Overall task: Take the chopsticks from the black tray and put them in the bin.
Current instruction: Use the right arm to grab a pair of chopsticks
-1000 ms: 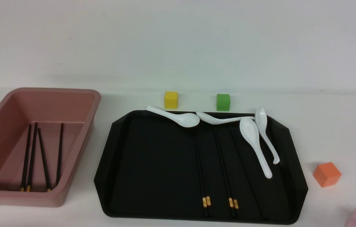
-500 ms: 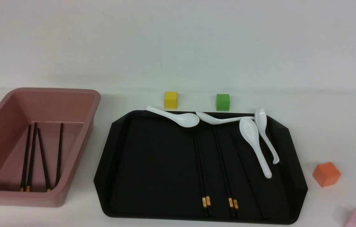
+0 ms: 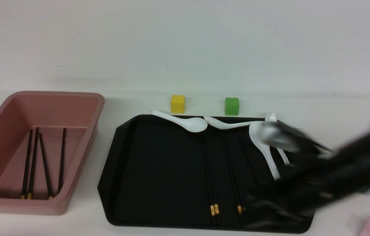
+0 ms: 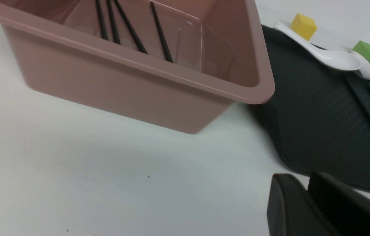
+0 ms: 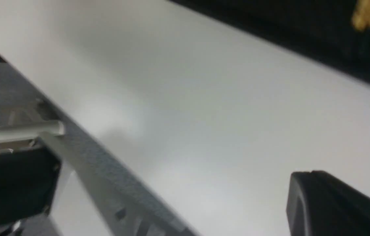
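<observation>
Step in hand: judged to be the approach for another pick, with the transfer partly complete. Four chopsticks [image 3: 44,160] lie in the bin [image 3: 58,207], toward the worktop's left side. Others remain in the black tray [image 3: 158,227], right of its centre, visible gold bands toward its near edge. The right arm [image 3: 332,177], blurred, is above the tray's near right corner. The right tool [image 5: 308,173] appears closed, nothing seen in it. The left tool [image 4: 307,179] shows its tips close together; whether they meet cannot be told, and no load is seen. The next move calls for opening the right tool over a chopstick, avoiding the soup spoons [image 3: 259,139].
</observation>
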Action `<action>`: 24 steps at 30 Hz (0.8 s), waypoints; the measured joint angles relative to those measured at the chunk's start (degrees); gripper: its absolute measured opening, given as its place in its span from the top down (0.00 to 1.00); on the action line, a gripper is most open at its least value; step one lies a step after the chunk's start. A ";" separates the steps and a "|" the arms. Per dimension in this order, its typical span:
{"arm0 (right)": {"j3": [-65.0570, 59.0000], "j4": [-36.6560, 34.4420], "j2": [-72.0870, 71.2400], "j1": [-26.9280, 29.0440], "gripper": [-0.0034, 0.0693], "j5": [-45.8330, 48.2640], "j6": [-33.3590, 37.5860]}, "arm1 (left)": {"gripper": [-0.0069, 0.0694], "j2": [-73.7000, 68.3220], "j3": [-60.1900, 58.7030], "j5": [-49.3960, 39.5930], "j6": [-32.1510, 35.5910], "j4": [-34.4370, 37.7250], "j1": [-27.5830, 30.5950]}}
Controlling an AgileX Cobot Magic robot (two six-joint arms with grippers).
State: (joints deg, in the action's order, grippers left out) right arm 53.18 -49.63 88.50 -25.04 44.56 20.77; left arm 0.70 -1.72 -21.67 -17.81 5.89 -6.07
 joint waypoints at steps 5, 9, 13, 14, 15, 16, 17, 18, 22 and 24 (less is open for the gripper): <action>14.51 15.47 14.22 -5.89 0.93 -1.48 -16.42 | 0.76 0.00 0.00 0.00 0.00 0.00 0.00; 25.77 31.88 21.91 -9.36 0.92 3.79 -29.97 | 0.76 0.00 0.00 0.00 0.00 0.00 0.00; 33.59 43.37 26.67 -11.54 0.89 9.10 -41.73 | 0.76 0.00 0.00 0.00 0.00 0.00 0.00; 35.86 46.36 28.07 -11.96 0.88 10.39 -46.11 | 0.76 0.00 0.00 0.00 0.00 0.00 0.00; 37.10 47.95 28.78 -12.10 0.86 10.84 -47.61 | 0.76 0.00 0.00 0.00 0.00 0.00 0.00; 37.70 48.50 29.27 -12.15 0.85 10.85 -48.44 | 0.76 0.00 0.00 0.00 0.00 0.00 0.00; 38.52 49.63 30.15 -12.17 0.81 10.75 -49.49 | 0.76 0.00 0.00 0.00 0.00 0.00 0.00; 38.79 49.97 30.63 -12.17 0.78 10.61 -49.94 | 0.76 0.00 0.00 0.00 0.00 0.00 0.00; 39.05 50.66 32.24 -12.17 0.58 9.61 -50.57 | 0.76 0.00 0.00 0.00 0.00 0.00 0.00; 39.13 50.94 32.80 -12.17 0.51 9.34 -50.63 | 0.75 0.00 0.00 0.00 0.00 0.00 0.00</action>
State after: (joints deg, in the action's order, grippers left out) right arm 92.30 1.31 121.31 -37.22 53.90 -29.85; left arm 0.70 -1.72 -21.67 -17.81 5.89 -6.07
